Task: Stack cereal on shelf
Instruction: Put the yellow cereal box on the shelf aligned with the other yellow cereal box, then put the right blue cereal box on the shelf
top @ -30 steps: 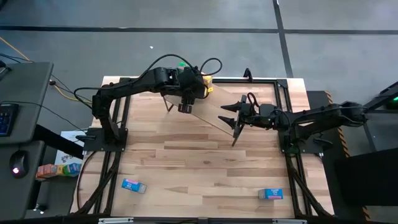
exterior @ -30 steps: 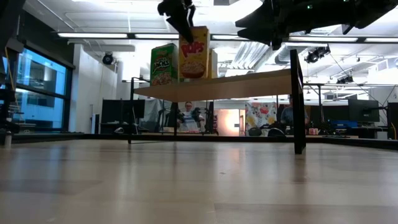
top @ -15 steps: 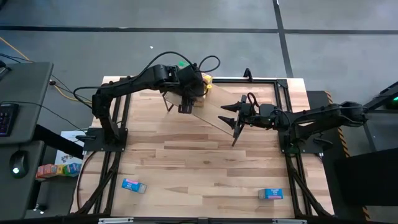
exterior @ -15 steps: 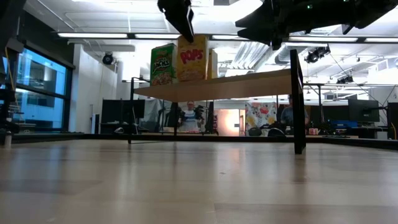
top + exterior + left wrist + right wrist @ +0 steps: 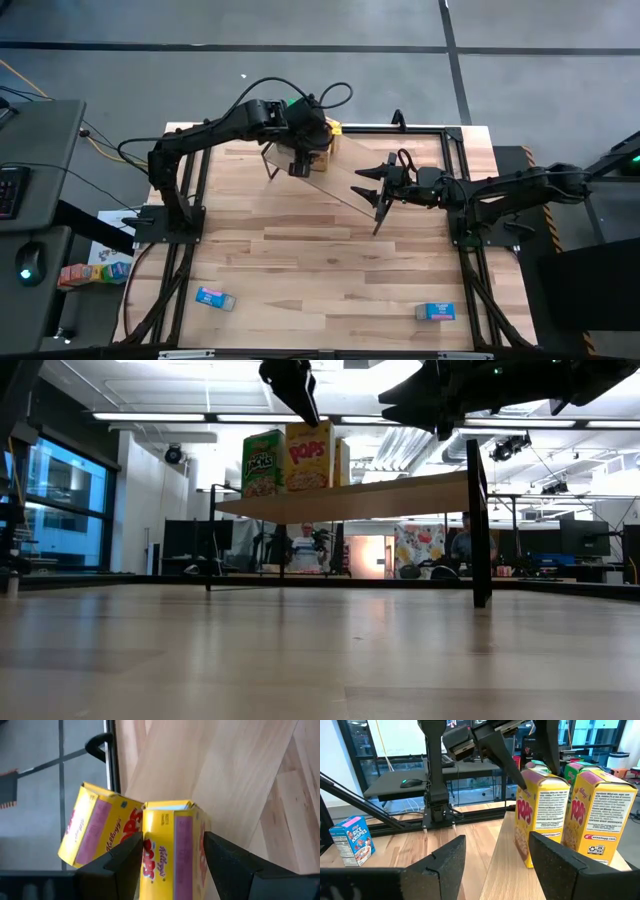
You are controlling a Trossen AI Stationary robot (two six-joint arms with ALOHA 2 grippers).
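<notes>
Long light-wood shelf board on black rod legs: carries upright yellow cardboard cereal boxes, green box beside. Two blue boxes on tabletop, near edge. Left gripper — fingers spread, straddling yellow box top. Right gripper — fingers parted, empty, over shelf end.

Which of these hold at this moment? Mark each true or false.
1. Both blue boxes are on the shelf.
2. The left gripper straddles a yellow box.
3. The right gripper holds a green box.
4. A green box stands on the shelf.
1. False: the blue boxes lie on the tabletop.
2. True: the left gripper straddles a yellow box on the shelf.
3. False: the right gripper is open and empty.
4. True: green box.
</notes>
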